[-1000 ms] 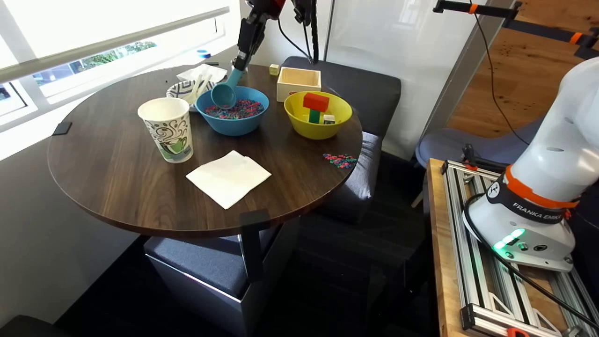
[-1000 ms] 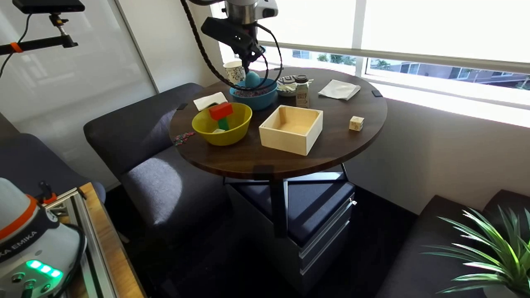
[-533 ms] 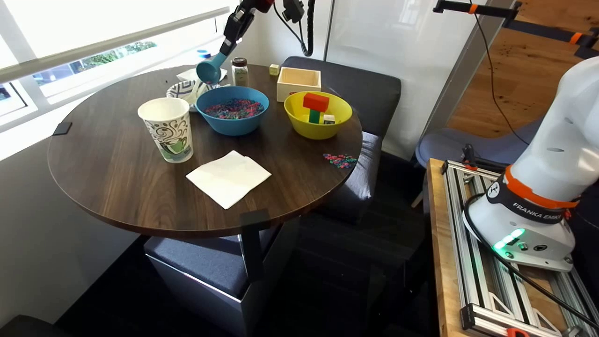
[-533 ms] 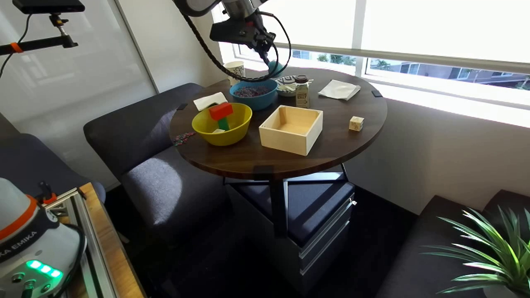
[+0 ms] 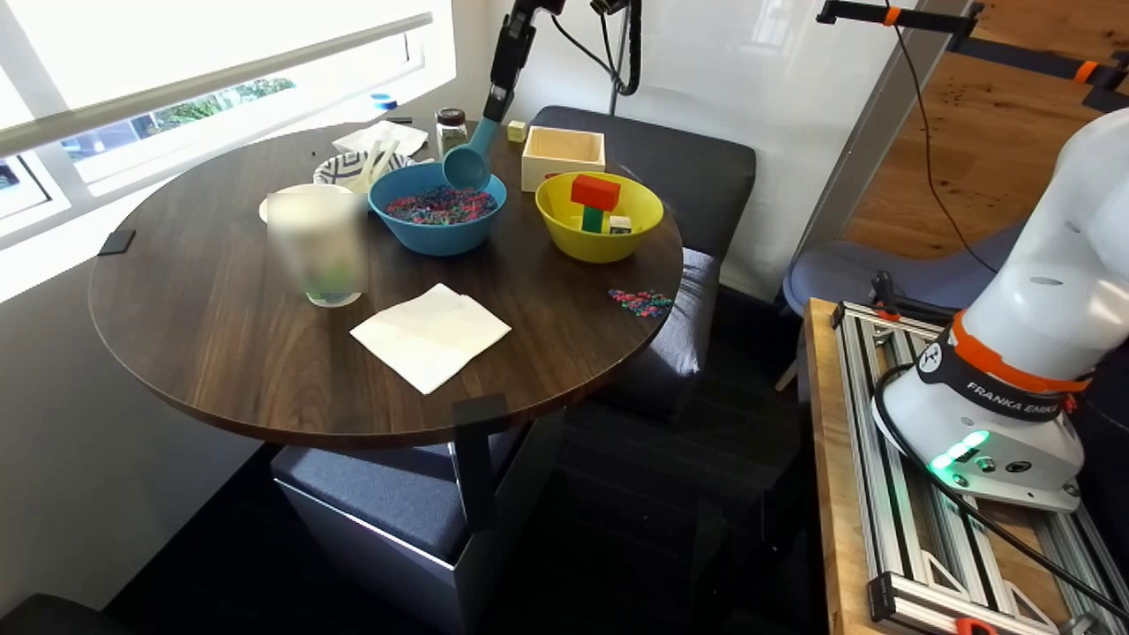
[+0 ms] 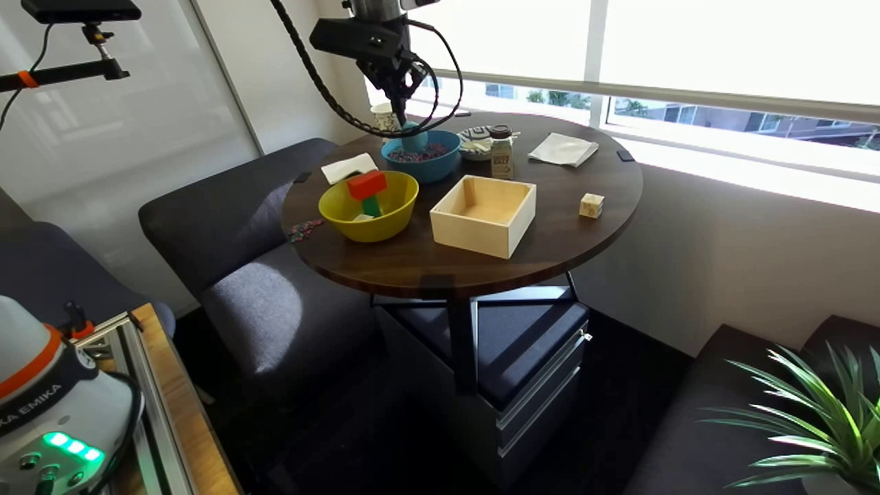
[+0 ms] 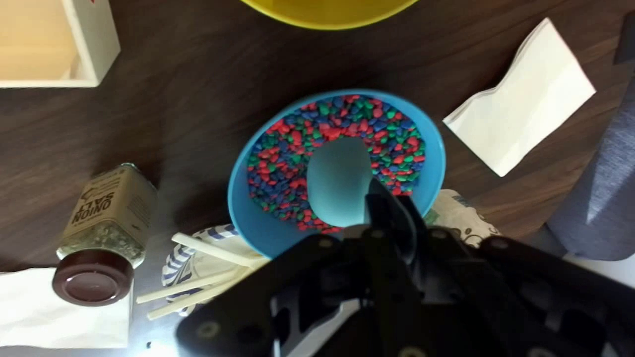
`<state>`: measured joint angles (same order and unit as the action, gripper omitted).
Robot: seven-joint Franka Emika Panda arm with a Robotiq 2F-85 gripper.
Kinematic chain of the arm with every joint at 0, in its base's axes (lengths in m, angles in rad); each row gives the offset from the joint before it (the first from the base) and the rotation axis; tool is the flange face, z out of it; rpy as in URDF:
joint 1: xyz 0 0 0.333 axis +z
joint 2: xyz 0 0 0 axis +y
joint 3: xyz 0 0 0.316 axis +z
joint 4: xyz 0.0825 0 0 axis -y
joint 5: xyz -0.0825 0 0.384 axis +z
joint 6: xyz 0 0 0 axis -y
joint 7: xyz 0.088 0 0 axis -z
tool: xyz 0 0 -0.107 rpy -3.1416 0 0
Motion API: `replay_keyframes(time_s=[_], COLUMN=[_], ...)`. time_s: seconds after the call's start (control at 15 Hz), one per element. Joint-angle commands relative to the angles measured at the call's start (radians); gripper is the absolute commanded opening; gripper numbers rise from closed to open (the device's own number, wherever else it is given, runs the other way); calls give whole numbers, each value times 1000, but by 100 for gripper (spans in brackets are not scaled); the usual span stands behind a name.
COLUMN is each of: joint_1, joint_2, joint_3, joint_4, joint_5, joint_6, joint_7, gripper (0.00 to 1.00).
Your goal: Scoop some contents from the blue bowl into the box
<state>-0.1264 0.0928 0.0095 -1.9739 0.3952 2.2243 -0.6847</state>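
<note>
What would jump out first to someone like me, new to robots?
Probably the scoop held by the gripper, over the bright bits in the blue bowl; whether it touches them, I can't tell. Next, perhaps, the red block atop a green block in the yellow bowl, which stands beside the box.

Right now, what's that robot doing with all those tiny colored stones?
The robot's gripper is holding a blue-green scoop, tilted, at the blue bowl, which has lots of little red, green and blue stones in it. The job is to scoop some into the wooden box, but no stones show in there yet. I can't tell whether the scoop is touching the stones.
</note>
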Motion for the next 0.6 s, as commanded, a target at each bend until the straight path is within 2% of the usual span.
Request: replay_keyframes(time_s=[0.0, 0.33, 0.53], joint_1=[14, 34, 46], joint_2=[-6, 0, 8], joint_3=[-14, 0, 3], joint_4=[1, -54, -85], joint_5=[3, 12, -38], joint_6=[-13, 181, 250], joint_7=[-1, -16, 1], gripper=[2, 2, 2])
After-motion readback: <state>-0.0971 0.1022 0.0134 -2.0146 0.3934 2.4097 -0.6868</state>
